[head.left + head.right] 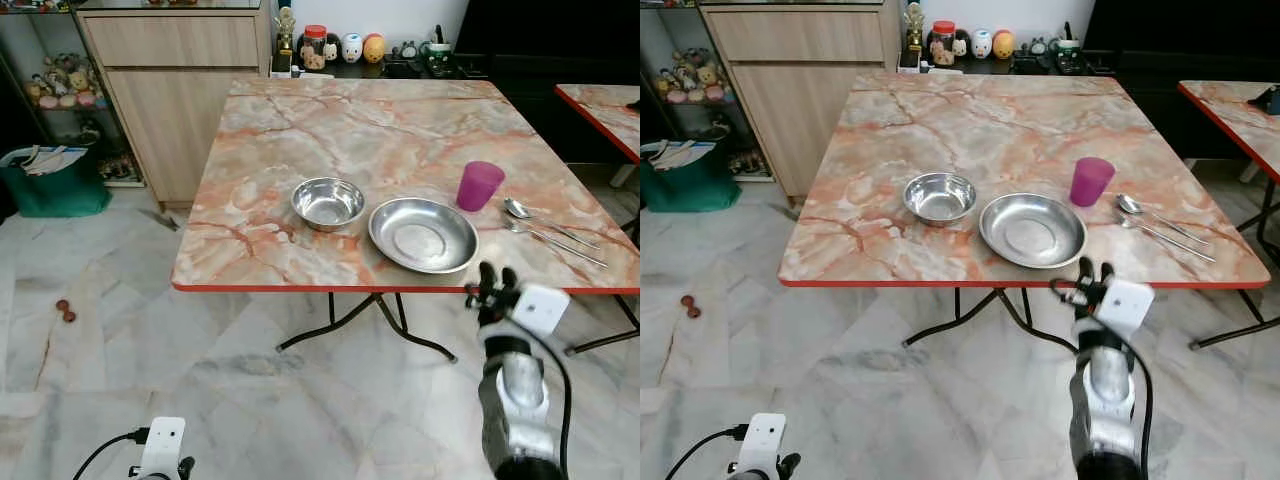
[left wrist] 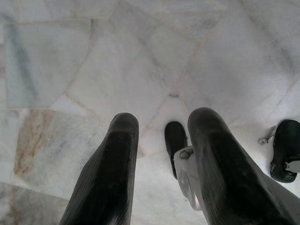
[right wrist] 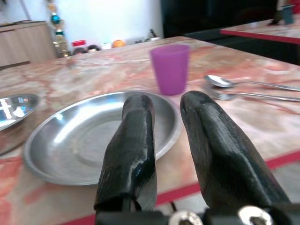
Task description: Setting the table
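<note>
Plate (image 1: 423, 234), thin steel lying just ahead of the right gripper (image 1: 494, 282), looks light, stiff and slippery; best pinched at its raised near rim. That gripper is slightly open and empty; the left gripper (image 2: 161, 164) hangs idle, parted.

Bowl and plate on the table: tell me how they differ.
The bowl is smaller and deeper; the plate is wider and shallower. The bowl sits to the robot's left; the plate sits nearer the table edge, beside the purple cup, with the right gripper just before it. Both are shiny metal, empty and upright.
</note>
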You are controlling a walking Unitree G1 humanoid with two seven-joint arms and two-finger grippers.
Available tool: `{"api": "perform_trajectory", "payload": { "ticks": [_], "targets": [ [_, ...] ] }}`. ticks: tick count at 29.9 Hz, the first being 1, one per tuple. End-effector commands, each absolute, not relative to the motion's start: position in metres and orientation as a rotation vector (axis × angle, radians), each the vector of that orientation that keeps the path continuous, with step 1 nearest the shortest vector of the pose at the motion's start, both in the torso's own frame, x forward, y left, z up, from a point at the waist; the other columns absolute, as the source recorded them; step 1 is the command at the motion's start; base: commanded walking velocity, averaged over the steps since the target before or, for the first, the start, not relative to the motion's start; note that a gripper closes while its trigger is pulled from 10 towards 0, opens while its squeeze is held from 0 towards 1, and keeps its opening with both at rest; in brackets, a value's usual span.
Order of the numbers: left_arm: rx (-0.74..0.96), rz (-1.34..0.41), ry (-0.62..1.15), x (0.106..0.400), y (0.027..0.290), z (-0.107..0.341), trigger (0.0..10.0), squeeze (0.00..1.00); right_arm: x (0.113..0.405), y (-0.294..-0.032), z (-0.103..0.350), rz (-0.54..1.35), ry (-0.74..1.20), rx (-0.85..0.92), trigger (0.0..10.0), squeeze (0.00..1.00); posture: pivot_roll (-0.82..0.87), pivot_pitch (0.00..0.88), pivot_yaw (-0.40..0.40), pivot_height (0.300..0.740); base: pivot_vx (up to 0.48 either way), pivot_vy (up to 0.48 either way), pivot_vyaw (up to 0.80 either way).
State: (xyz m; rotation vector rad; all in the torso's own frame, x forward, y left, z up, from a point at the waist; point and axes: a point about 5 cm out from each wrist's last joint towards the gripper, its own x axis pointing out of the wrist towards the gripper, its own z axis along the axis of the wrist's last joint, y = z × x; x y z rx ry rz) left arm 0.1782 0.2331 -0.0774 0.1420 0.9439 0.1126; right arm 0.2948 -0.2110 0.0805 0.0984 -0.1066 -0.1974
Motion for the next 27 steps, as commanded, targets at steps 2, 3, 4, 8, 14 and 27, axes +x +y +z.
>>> {"api": "perform_trajectory", "payload": {
  "ticks": [2, 3, 4, 8, 14, 27],
  "targets": [
    [0.155, 0.124, 0.944, 0.174, 0.240, -0.077, 10.0, 0.00, 0.300, -0.197, 0.077, -0.136, -0.064, 0.087, 10.0, 0.00, -0.05, 0.000, -0.045, 0.740, 0.000, 0.000, 0.00],
    [0.158, 0.127, 0.944, 0.174, 0.241, -0.077, 10.0, 0.00, 0.301, -0.196, 0.078, -0.132, -0.063, 0.092, 10.0, 0.00, -0.05, 0.000, -0.045, 0.740, 0.000, -0.262, 0.00],
    [0.156, 0.135, 0.947, 0.172, 0.244, -0.077, 10.0, 0.00, 0.302, -0.195, 0.077, -0.134, -0.059, 0.104, 10.0, 0.00, -0.05, 0.000, -0.045, 0.740, 0.000, -0.315, 0.00],
    [0.153, 0.146, 0.959, 0.164, 0.251, -0.078, 10.0, 0.00, 0.301, -0.192, 0.075, -0.129, -0.049, 0.114, 10.0, 0.00, -0.05, 0.000, -0.042, 0.740, 0.000, -0.319, 0.00],
    [0.153, 0.146, 0.969, 0.157, 0.250, -0.081, 10.0, 0.00, 0.302, -0.191, 0.076, -0.118, -0.045, 0.108, 10.0, 0.00, -0.05, 0.000, -0.045, 0.740, 0.000, -0.319, 0.00],
    [0.144, 0.127, 0.973, 0.158, 0.238, -0.084, 10.0, 0.00, 0.305, -0.191, 0.078, -0.101, -0.044, 0.101, 10.0, 0.00, -0.05, 0.000, -0.055, 0.740, 0.000, -0.069, 0.00]
  ]
}}
